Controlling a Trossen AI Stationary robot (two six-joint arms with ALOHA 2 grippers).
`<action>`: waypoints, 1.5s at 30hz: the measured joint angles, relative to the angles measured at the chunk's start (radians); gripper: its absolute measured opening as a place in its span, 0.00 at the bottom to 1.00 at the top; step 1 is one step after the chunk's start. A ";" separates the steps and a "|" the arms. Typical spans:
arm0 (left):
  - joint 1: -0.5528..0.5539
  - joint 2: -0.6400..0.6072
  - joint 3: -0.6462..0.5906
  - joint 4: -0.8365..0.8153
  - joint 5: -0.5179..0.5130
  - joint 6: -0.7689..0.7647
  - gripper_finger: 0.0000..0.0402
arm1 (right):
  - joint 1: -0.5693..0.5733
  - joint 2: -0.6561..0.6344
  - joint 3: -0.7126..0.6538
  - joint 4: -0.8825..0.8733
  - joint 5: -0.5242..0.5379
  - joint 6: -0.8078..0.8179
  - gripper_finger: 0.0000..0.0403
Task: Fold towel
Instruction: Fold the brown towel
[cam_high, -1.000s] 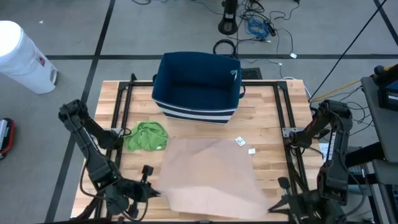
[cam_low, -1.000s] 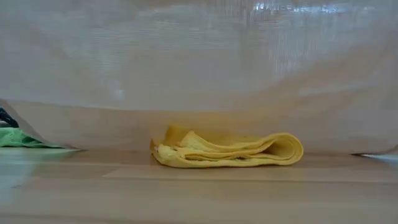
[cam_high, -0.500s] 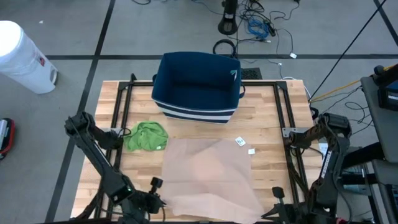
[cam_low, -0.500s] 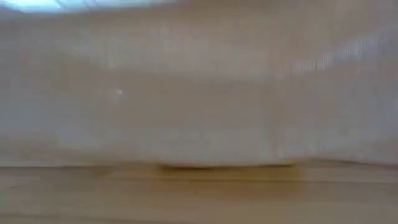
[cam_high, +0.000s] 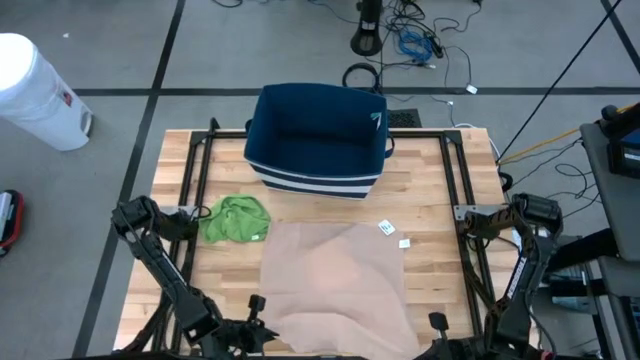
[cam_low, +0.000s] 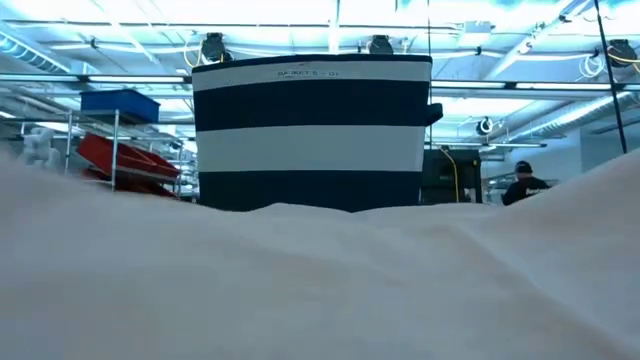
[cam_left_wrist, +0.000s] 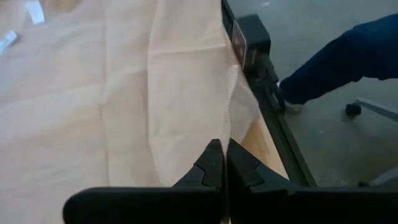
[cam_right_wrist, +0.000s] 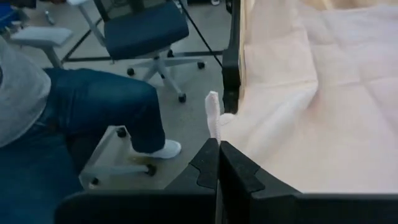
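A thin beige towel (cam_high: 340, 280) is spread over the table's near middle, its far part flat on the wood. In the low view the towel (cam_low: 320, 290) fills the lower half and sags in the middle. My left gripper (cam_high: 265, 325) is shut on the towel's near left corner. My right gripper (cam_high: 428, 335) is shut on its near right corner. Both stand low at the table's near edge. A navy and white striped basket (cam_high: 318, 135) stands on the table at the far middle. My left gripper pinches the towel's near left corner between its two shut fingers (cam_left_wrist: 211, 165). A thin edge of cloth (cam_left_wrist: 231, 112) stands up out of the fingertips. The cloth runs slack from there down to the table. My right gripper pinches the near right corner between its shut fingers (cam_right_wrist: 208, 163). A small tip of cloth (cam_right_wrist: 213, 115) sticks out past the fingertips. The towel falls away slack toward the table's middle.
A crumpled green cloth (cam_high: 235, 218) lies left of the towel. Two small white tags (cam_high: 386, 228) lie by its far right corner. A black frame rail (cam_left_wrist: 258, 56) runs along the table's edge. A person's leg (cam_right_wrist: 106, 106) and an office chair (cam_right_wrist: 146, 28) are beside the table.
Both grippers have sunk and drawn toward the table's near edge, staying shut on the towel's corners. The towel's near part, which hung high like a curtain in the low view, has come down. It now hides the folded yellow cloth, and the basket shows above it.
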 joint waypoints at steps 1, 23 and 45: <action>-0.001 0.001 0.000 0.000 0.000 -0.006 0.00 | 0.000 0.001 0.000 0.002 -0.001 0.000 0.00; 0.044 -0.008 0.000 -0.526 -0.603 -0.719 0.00 | -0.055 -0.007 0.000 -0.562 0.335 0.503 0.00; 0.240 -0.008 0.000 -0.893 -0.800 -1.042 0.00 | -0.303 -0.008 0.000 -1.164 0.549 0.967 0.00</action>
